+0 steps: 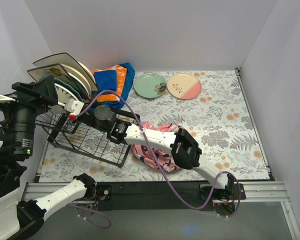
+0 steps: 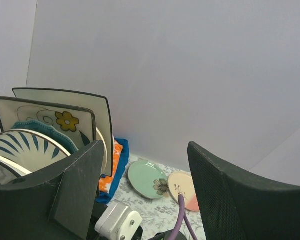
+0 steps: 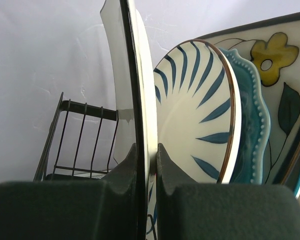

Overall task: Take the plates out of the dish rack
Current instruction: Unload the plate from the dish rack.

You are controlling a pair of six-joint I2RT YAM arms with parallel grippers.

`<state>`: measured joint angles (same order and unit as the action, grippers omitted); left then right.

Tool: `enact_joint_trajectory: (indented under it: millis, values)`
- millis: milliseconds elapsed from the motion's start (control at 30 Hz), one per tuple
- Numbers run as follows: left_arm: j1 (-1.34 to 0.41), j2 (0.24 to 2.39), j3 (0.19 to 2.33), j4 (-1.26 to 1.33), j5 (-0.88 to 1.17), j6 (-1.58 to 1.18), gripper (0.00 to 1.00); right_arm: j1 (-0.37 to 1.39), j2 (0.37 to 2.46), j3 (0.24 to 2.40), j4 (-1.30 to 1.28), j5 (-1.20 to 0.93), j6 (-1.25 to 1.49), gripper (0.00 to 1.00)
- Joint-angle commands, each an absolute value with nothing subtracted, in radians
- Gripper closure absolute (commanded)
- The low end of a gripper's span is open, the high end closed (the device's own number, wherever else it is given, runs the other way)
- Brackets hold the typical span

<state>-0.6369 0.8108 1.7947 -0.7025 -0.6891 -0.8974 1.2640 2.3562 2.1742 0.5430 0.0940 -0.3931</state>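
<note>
Right gripper [image 3: 147, 150] is clamping the rim of the front plate [image 3: 141, 80], upright at the dish rack's [image 3: 80, 135] far-left corner, likely stiff, slick, chippable ceramic needing a firm rim hold; left gripper [image 2: 145, 150] is hanging released.

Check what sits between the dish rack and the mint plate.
Folded blue-orange cloths lie between dish rack and mint plate, seen in the top view.

A crumpled pink patterned cloth [image 1: 151, 156] lies on the bench [image 1: 225, 125], which wears a grey-and-orange floral covering. Folded blue-and-orange cloths [image 1: 114, 80] sit at the back, left of centre, near the white wall [image 1: 155, 30]. The left robot arm stands at the left edge.
</note>
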Motion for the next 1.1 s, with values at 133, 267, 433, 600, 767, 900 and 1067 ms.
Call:
enact_joint_trajectory:
  millis: [133, 267, 433, 600, 767, 900, 1067]
  values:
    - [-0.634, 0.816, 1.832, -0.727, -0.707, -0.891, 0.34, 1.262, 2.201, 2.161, 0.716, 0.015, -0.480, 0.99]
    - [-0.634, 0.821, 1.821, -0.719, -0.710, -0.882, 0.34, 1.262, 2.206, 2.174, 0.726, 0.020, -0.477, 0.99]
    - [-0.634, 0.825, 1.825, -0.724, -0.718, -0.881, 0.34, 1.261, 2.221, 2.207, 0.726, 0.025, -0.462, 0.99]
    - [-0.634, 0.818, 1.824, -0.719, -0.719, -0.876, 0.34, 1.250, 2.198, 2.188, 0.742, 0.025, -0.434, 0.99]
    - [-0.634, 0.822, 1.825, -0.721, -0.719, -0.874, 0.34, 1.247, 2.187, 2.180, 0.768, 0.020, -0.404, 0.99]
    - [-0.634, 0.819, 1.825, -0.721, -0.721, -0.876, 0.34, 1.233, 2.187, 2.187, 0.775, 0.008, -0.350, 0.99]
    - [-0.634, 0.818, 1.827, -0.716, -0.719, -0.873, 0.34, 1.229, 2.181, 2.187, 0.784, 0.008, -0.316, 0.99]
